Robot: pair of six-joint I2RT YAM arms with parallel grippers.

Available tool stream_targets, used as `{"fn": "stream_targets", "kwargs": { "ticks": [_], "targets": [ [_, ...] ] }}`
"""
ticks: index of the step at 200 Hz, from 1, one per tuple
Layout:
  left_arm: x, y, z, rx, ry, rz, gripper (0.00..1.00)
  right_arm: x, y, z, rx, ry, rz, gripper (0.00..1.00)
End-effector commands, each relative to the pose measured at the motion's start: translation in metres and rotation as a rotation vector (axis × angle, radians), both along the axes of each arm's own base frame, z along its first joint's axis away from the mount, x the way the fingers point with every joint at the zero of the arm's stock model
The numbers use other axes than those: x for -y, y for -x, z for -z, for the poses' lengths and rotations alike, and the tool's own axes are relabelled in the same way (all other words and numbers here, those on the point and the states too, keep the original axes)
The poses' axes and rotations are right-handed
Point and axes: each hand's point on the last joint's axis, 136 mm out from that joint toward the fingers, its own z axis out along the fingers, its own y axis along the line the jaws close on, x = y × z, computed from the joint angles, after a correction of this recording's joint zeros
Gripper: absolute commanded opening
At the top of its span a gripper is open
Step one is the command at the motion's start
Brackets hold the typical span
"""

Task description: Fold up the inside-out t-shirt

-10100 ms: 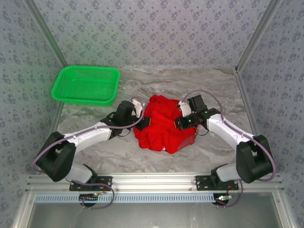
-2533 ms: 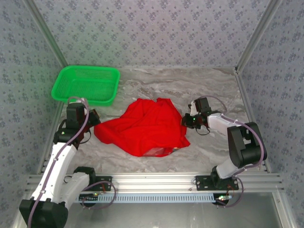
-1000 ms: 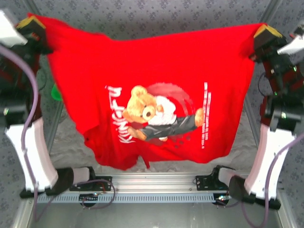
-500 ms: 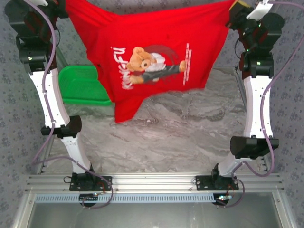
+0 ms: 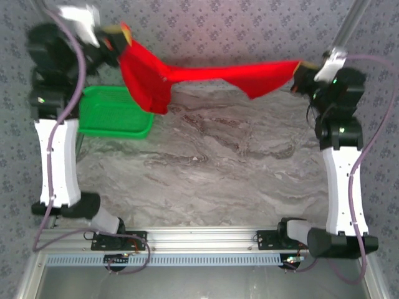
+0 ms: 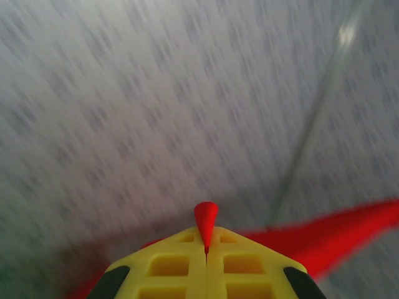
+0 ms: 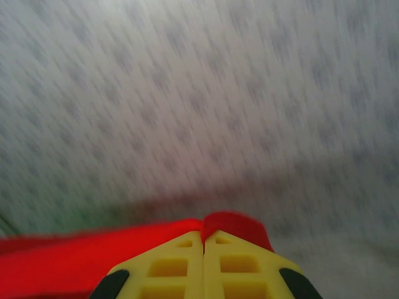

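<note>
left tool (image 5: 117, 38) pinching one end of inside-out t-shirt (image 5: 212, 73) | right tool (image 5: 300, 70) pinching the other | shirt strung between tools, above worktop (image 5: 218, 168) | best: lower both evenly, hold tension, lay flat

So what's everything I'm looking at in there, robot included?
t-shirt: one, bright red, in the air at the far side, stretched between the two end effectors, bunched at its left end.
basket: one, green, far left of the table, partly behind the t-shirt.
table: one, grey marbled, under everything.
walls: three, pale grey with a small pattern, around the table.
rail: one, silver, near edge.
left arm: one, white and black, upright.
right arm: one, white and black, upright.
left end effector: one, yellow, shut on the t-shirt.
right end effector: one, yellow, shut on the t-shirt.
</note>
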Motion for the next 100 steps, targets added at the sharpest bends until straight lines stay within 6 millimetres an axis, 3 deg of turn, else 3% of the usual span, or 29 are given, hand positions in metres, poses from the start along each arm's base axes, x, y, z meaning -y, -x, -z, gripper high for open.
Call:
{"fn": "stream_targets", "kwargs": {
  "ticks": [1, 5, 13, 36, 66, 84, 100],
  "targets": [
    [0.021, 0.018, 0.114, -0.194, 0.004, 0.100, 0.00, 0.014, 0.026, 0.128, -0.336, 0.024, 0.081, 0.00],
    [0.020, 0.023, 0.133, -0.231, 0.011, 0.095, 0.00, 0.015, 0.032, 0.156, -0.394, 0.020, 0.084, 0.00],
    [0.016, 0.037, 0.173, -0.329, -0.008, 0.082, 0.00, 0.014, 0.044, 0.190, -0.467, 0.007, 0.078, 0.00],
    [0.009, 0.081, 0.263, -0.562, -0.033, 0.057, 0.00, -0.001, 0.074, 0.262, -0.649, -0.091, 0.027, 0.00],
    [0.013, 0.121, 0.346, -0.808, -0.002, 0.096, 0.00, -0.009, 0.094, 0.322, -0.819, -0.234, 0.046, 0.01],
    [0.013, 0.133, 0.382, -0.939, 0.004, 0.091, 0.00, 0.004, 0.106, 0.344, -0.888, -0.239, 0.117, 0.01],
    [0.016, 0.144, 0.407, -1.026, 0.001, 0.102, 0.00, 0.021, 0.112, 0.351, -0.896, -0.232, 0.198, 0.01]
  ]
}}
